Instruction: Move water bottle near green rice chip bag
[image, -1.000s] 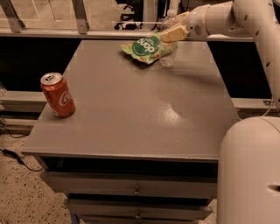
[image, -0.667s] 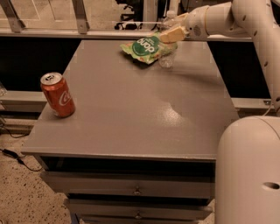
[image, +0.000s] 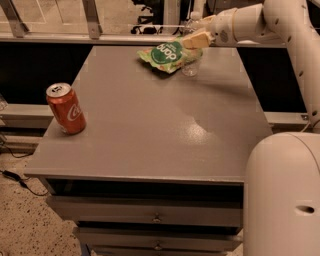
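Can't tell if the jaws are clamped or slack. The cream two-finger gripper (image: 196, 39) sits right across the clear ribbed plastic water bottle (image: 190, 62), which stands on the grey table (image: 150, 130) just beside the crinkled light-green rice chip bag (image: 167, 54), maybe touching it. The bottle hasn't budged in the last second, so I'd call it basically placed. Whether it is already being let go isn't clear.
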